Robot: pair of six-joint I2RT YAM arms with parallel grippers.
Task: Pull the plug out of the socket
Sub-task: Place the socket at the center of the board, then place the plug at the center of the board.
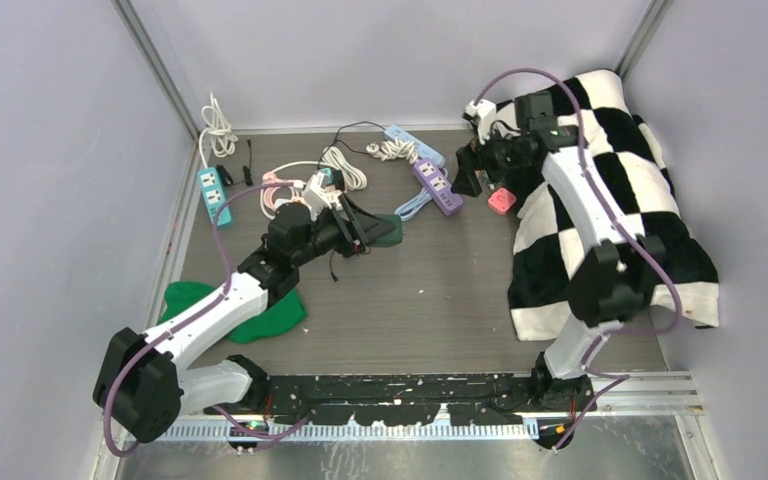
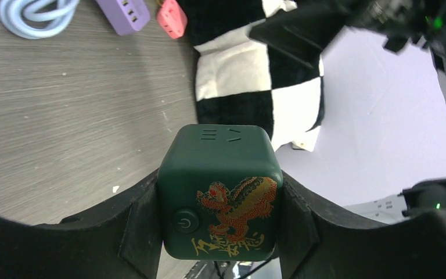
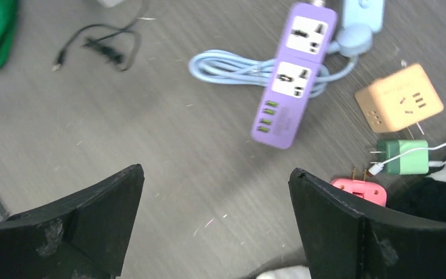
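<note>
Plainly the left gripper (image 1: 358, 233) pinches the cube (image 2: 218, 192) by its flat sides; it looks rigid, smooth and light. The right gripper (image 3: 215, 195) hangs spread, empty, near the pink plug (image 3: 357, 190).

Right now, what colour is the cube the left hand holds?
Dark green plastic cube, red-and-gold dragon print; left wrist view.

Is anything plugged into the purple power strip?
Empty, as far as shown. The strip has its two visible sockets and four USB ports bare in the right wrist view; its far end is cut off.
</note>
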